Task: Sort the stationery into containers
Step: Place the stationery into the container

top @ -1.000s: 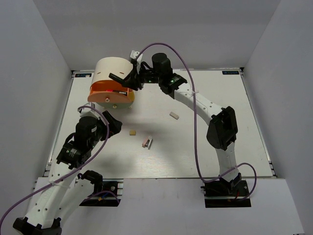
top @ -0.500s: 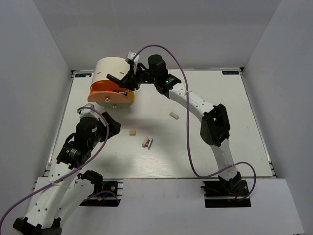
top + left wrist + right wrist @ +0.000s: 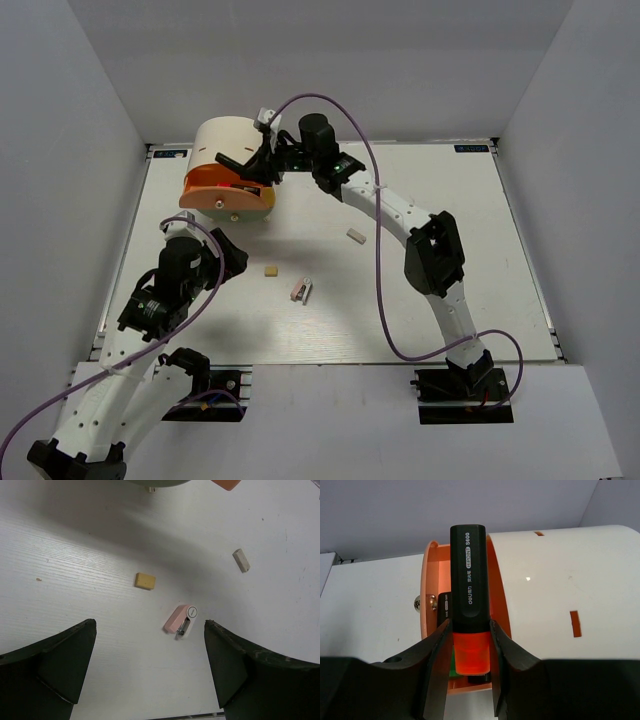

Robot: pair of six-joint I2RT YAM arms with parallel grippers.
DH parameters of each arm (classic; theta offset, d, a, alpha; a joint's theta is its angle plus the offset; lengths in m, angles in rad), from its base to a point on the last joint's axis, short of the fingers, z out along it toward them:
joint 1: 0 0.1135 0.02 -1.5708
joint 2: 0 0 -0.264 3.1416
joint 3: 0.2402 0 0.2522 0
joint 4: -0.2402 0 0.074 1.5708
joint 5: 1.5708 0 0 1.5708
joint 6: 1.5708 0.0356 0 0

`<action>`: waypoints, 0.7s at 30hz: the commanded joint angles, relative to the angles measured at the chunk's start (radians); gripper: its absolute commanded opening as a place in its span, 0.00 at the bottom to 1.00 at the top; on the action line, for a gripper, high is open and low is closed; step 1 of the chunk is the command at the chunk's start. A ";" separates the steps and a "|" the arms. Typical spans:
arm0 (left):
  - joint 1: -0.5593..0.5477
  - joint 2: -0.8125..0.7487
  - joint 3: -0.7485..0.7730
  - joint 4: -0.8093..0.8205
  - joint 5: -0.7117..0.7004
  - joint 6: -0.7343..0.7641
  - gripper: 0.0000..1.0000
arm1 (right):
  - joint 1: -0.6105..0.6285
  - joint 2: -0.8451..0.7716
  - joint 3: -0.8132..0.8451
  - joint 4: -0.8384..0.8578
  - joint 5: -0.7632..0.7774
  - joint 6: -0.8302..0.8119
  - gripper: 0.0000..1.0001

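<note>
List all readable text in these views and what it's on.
"S600": black marker, on its barrel.
"H-POINT": same marker, green patch.
"deli", then two unreadable characters: same marker.
Unreadable, blurred: print on second marker in orange drawer.
Unreadable, too small: table-edge sticker.

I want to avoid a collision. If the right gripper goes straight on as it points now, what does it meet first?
Probably the open orange drawer of the cream box. The right gripper, shut on the orange marker, points at it, so the marker's end would touch first. Depth is unclear.
</note>
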 commanded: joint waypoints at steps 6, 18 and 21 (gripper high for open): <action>-0.003 -0.010 0.010 -0.007 -0.016 -0.012 0.99 | 0.019 0.022 0.067 0.042 -0.024 0.004 0.01; -0.003 -0.019 0.019 -0.026 -0.016 -0.012 0.99 | 0.033 0.040 0.067 0.032 -0.018 -0.009 0.14; -0.003 -0.019 0.019 -0.026 -0.016 -0.012 0.99 | 0.033 0.046 0.074 0.026 -0.015 -0.014 0.15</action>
